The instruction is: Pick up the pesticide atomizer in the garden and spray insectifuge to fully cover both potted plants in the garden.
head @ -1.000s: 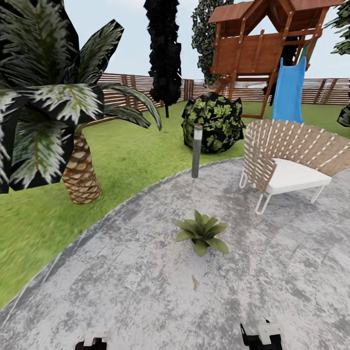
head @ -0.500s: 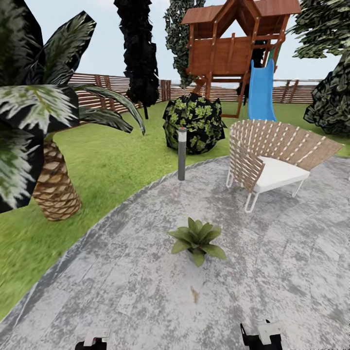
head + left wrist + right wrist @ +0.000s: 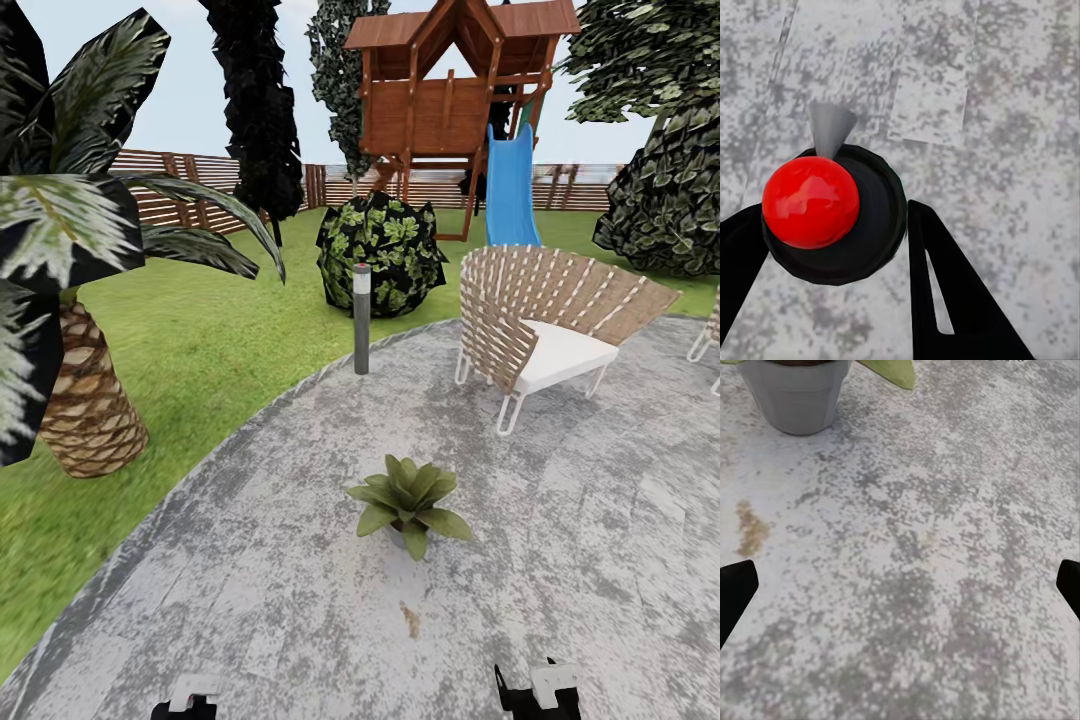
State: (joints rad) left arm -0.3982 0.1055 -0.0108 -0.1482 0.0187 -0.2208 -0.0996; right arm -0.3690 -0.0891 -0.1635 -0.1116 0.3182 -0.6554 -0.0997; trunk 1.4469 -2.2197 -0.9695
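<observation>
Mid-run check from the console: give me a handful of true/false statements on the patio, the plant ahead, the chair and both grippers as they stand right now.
1. A potted plant stands on the paved patio ahead of the robot. True.
2. The woven chair lies tipped on its side on the lawn. False: it stands upright on the patio.
3. The left gripper has a red-topped, dark round object between its fingers. True.
4. The right gripper is shut on the plant's grey pot. False: its fingers are spread wide, with bare paving between them and the pot beyond.
5. A short bollard light stands at the patio's edge. True.
6. The slide on the play tower is red. False: it is blue.
</observation>
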